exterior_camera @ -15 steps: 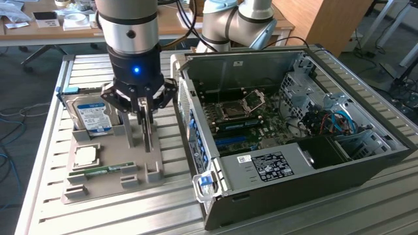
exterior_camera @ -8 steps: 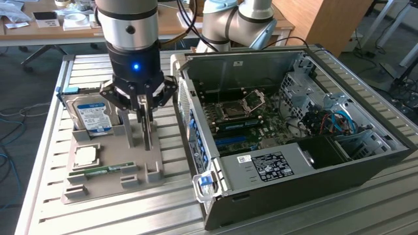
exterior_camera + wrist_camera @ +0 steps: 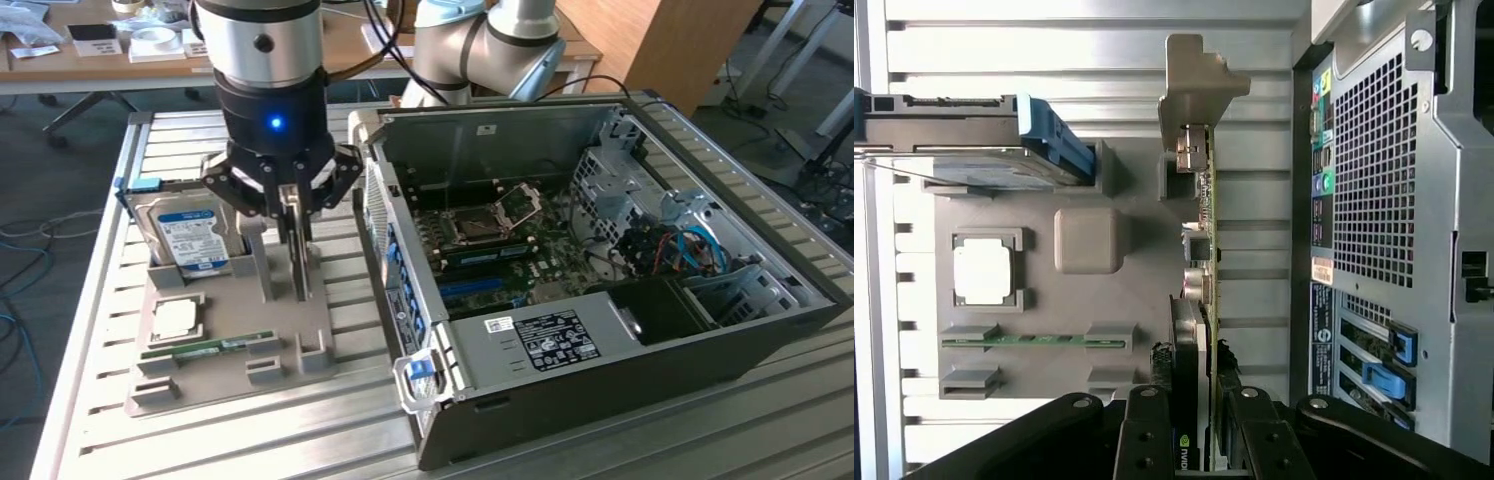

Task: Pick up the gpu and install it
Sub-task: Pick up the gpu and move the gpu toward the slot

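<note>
The gpu (image 3: 304, 268) hangs on edge from my gripper above the grey parts tray (image 3: 227, 310), to the exterior view's left of the open computer case (image 3: 747, 340). My gripper (image 3: 296, 240) points straight down over it, a finger on each side of the card's upper edge. In the wrist view the gpu (image 3: 1199, 250) appears edge-on, dark face and green board side by side, with its pale metal bracket (image 3: 1194, 80) at the far end. The black fingers (image 3: 1144, 435) of the gripper (image 3: 1197, 440) press against both faces. The card's lower edge is clear of the tray (image 3: 1144, 260).
The tray holds a blue-labelled hard drive (image 3: 187, 235), a processor (image 3: 176, 318) and a green RAM stick (image 3: 207, 349). The case lies on its side with the motherboard (image 3: 507, 250) exposed. Its rear wall (image 3: 1394, 200) stands close beside the gpu.
</note>
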